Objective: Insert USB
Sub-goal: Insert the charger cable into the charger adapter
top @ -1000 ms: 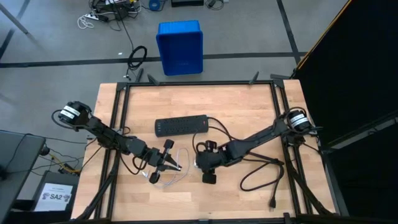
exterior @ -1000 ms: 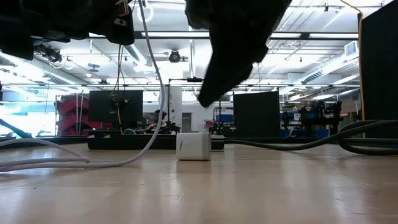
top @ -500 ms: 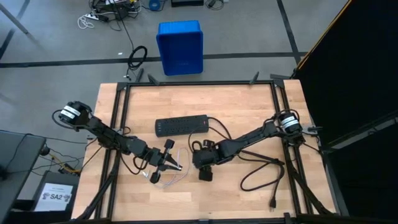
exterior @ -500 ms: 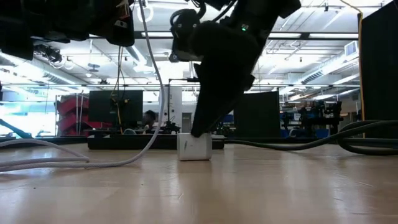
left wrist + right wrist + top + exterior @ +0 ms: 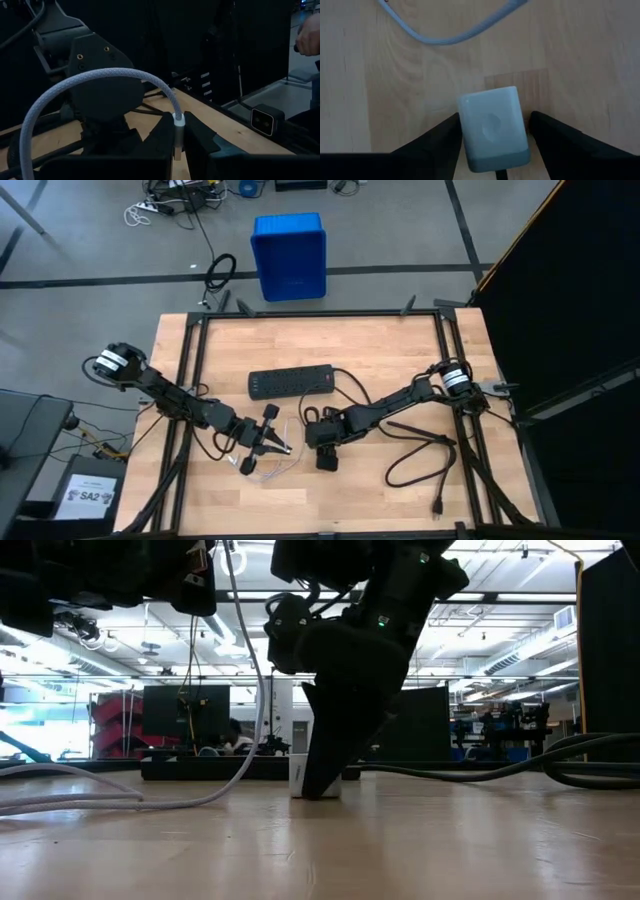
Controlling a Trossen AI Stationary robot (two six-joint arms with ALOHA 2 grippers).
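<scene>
A: Where's the thin whitish-grey braided USB cable (image 5: 90, 80)?

B: Its plug is pinched upright in the left gripper (image 5: 178, 142).

A: And farther off?

B: The right gripper (image 5: 495, 131), fingers spread, straddles the small white cube adapter (image 5: 493, 125), beside the plug.

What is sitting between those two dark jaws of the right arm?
A small white cube adapter stands on the wooden table between the open right gripper's jaws, seen in its wrist view.

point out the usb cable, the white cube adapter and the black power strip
USB cable (image 5: 95, 76), left wrist view, top of its arch.
white cube adapter (image 5: 492, 122), right wrist view, top face.
black power strip (image 5: 291, 383), high view, middle of its body.
</scene>
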